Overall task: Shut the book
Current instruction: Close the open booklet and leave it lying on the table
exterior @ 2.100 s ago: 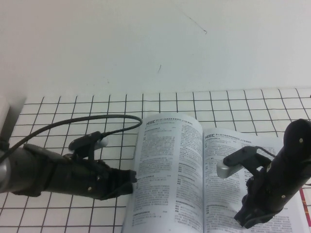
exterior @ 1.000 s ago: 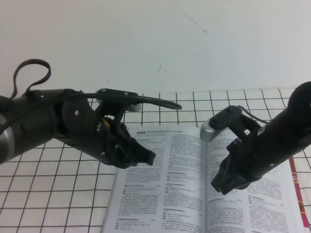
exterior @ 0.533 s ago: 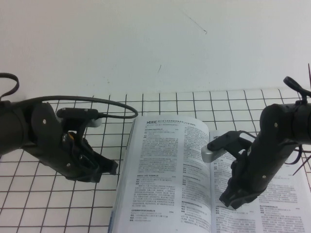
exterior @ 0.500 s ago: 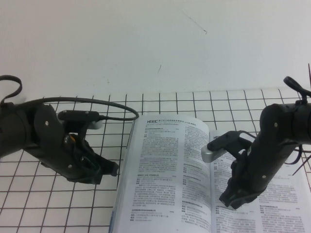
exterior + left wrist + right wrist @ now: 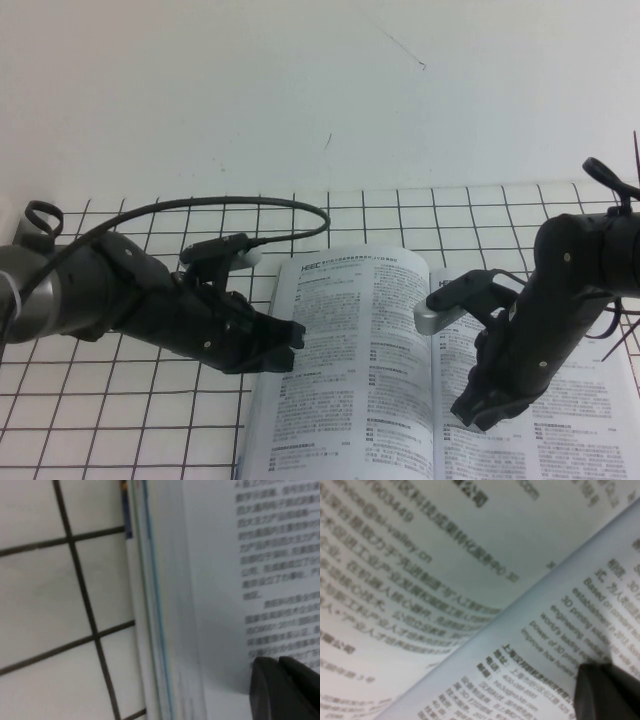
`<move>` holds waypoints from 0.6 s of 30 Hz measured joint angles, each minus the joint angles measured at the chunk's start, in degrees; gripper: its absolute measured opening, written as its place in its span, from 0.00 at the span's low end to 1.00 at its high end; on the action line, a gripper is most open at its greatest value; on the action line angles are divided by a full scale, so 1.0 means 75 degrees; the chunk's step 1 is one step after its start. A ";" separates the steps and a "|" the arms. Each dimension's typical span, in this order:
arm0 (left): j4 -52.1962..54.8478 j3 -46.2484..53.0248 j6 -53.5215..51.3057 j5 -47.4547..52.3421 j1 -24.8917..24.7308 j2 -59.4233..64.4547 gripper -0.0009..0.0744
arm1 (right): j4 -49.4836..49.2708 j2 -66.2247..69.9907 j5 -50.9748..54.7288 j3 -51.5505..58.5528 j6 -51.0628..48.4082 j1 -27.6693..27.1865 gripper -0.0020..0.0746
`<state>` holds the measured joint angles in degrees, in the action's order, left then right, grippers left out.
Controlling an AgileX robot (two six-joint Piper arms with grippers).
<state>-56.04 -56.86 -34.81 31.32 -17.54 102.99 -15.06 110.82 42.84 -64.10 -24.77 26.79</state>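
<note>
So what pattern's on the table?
Table: white, black grid; high view best. Left tool at left edge of book, right tool over right page.

The book's (image 5: 380, 400) left page carries the bold heading (image 5: 316, 267) "HEEC", with dense Chinese print below it that is too small to read. Close by the right pincer (image 5: 478, 415), the right wrist view shows English lines: "3D printing", "world's leading", "engineering". A curled leaf there shows "903449". By the left pincer (image 5: 295, 335) there are only blurred Chinese lines.

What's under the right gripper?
The right-hand page of the open book; print directly beneath the right gripper is covered. The left gripper is at the book's left page edge.
</note>
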 joint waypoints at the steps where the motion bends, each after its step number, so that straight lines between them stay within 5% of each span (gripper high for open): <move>1: -0.0169 0.0000 -0.0127 -0.0021 0.0000 0.0000 0.01 | 0.0000 0.0000 0.0000 0.0000 0.0000 0.0000 0.02; 18: 0.2073 0.0000 0.1785 -0.0401 0.0311 0.0282 0.01 | 0.0000 0.0126 0.0080 -0.0053 0.0033 0.0000 0.02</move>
<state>-40.49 -56.86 -21.42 28.32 -15.21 105.11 -15.06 111.76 43.44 -64.50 -24.52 26.79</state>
